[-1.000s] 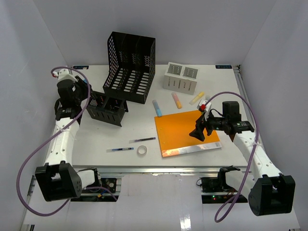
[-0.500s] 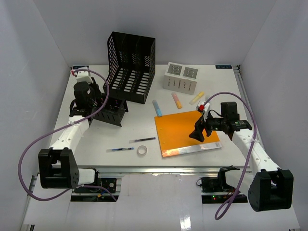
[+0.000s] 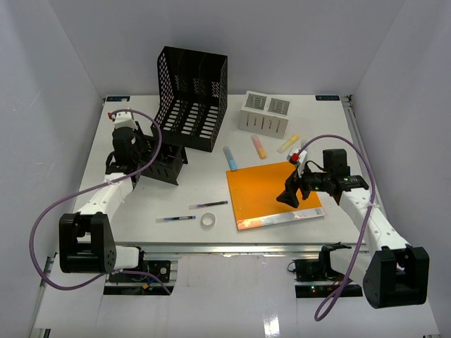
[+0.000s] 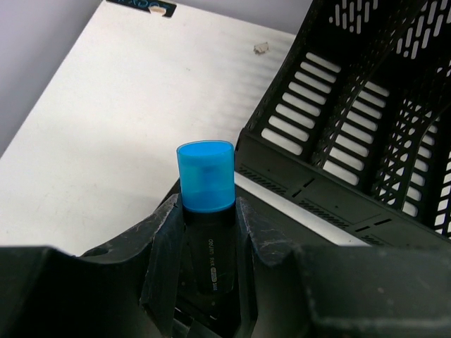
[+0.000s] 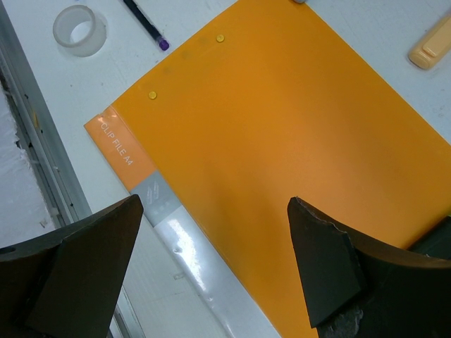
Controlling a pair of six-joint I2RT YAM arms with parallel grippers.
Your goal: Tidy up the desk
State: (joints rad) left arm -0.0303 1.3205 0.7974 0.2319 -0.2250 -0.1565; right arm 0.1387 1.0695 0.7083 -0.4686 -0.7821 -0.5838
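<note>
**Left claw pinching a marker, right claw spread over the folder**

Your left claw (image 4: 206,232) is pressed onto a marker (image 4: 206,184). The marker's blue cap sticks up past the fingertips. Just ahead and to the right of that claw stands the black file rack (image 4: 366,134), its open slotted front facing the claw. In the top view a small black bin (image 3: 165,167) sits right beside the claw. Bare white desk (image 4: 120,113) runs ahead and to the left.

Your right claw (image 5: 215,211) is spread wide with nothing between the fingers. It hangs over the orange folder (image 5: 282,134), which lies flat on the desk straight below it. Past the folder's corner, up and left of the claw in the wrist view, you have a tape roll (image 5: 79,29) with a pen (image 5: 144,21) close beside it. A peach highlighter (image 5: 430,44) lies off the folder's far right edge. The desk spreads under both claws, with the metal rail along its near edge.
</note>
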